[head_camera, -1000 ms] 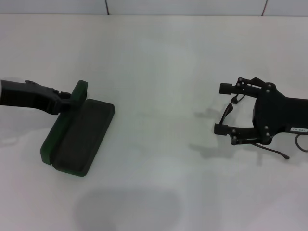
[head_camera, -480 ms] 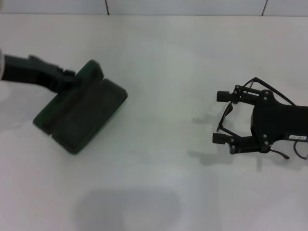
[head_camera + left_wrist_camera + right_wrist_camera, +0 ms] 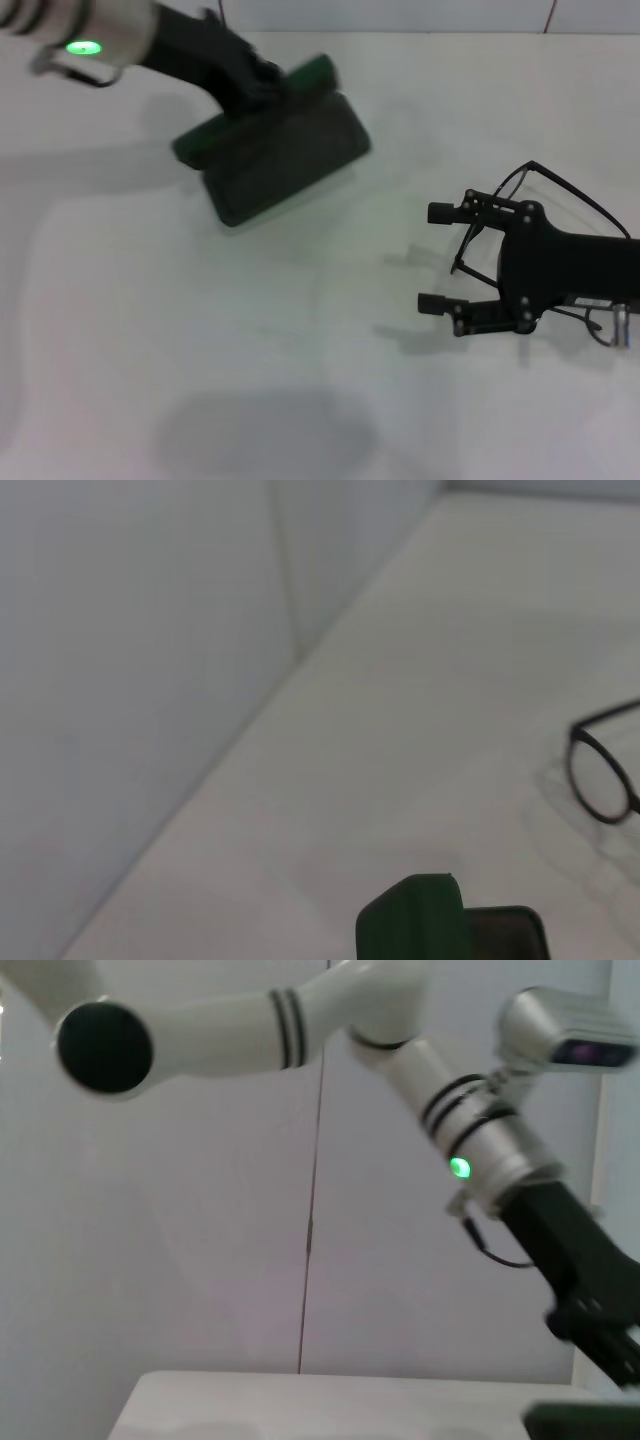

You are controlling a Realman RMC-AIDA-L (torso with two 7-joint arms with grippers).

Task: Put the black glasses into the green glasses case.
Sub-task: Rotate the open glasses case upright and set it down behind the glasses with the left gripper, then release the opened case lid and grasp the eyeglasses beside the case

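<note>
left pincer [image 3: 262,88] pinching green glasses case [image 3: 275,150], lifted | right pincer [image 3: 436,258] spread; black glasses [image 3: 525,225] beneath it

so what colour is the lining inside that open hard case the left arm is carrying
Dark, near black, inside the dark green hard clamshell case; the head view shows it best.

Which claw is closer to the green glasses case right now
Left. The left claw is gripping the open green glasses case at its far edge, holding it. The right claw sits well off to the case's right, above the black glasses.
</note>
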